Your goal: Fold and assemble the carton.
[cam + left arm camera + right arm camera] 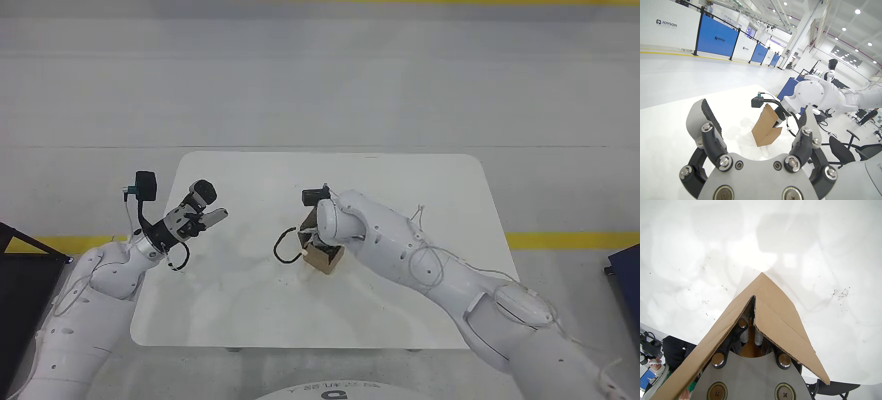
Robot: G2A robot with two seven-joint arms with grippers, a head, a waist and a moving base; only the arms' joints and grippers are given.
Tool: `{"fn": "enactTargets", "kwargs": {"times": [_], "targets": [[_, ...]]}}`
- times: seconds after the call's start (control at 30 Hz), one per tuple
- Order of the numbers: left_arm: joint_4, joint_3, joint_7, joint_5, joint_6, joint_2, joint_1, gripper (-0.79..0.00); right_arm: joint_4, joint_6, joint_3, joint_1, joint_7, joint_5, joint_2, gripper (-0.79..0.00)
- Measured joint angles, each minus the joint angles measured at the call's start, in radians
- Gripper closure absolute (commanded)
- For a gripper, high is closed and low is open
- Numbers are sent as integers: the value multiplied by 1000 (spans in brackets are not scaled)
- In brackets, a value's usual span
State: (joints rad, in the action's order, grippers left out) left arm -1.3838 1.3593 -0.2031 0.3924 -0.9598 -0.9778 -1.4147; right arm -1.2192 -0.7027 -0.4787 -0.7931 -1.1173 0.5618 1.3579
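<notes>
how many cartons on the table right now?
1. One brown carton sits near the middle of the table, flaps open, the right hand's closed fingers inside it. The open left hand hovers apart from it. None appear hidden.

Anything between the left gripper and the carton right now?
Nothing visible. Bare table lies between the open left gripper and the carton, which the closed right gripper reaches into near the table's middle.
</notes>
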Motion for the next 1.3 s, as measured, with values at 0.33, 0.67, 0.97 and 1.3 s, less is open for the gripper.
{"fn": "enactTargets", "kwargs": {"times": [0.33, 0.67, 0.97, 1.3], "targets": [[9, 3, 15, 23, 5, -3, 1, -785, 84, 8, 84, 60, -8, -53, 26, 0], [17, -5, 31, 51, 16, -9, 6, -785, 147, 13, 144, 101, -13, -110, 45, 0], [14, -1, 35, 63, 19, -11, 5, -785, 114, -16, 155, 112, 16, -137, 40, 0], [4, -3, 34, 73, 32, -14, 4, -785, 136, 1, 180, 110, 0, -163, 28, 0]]}}
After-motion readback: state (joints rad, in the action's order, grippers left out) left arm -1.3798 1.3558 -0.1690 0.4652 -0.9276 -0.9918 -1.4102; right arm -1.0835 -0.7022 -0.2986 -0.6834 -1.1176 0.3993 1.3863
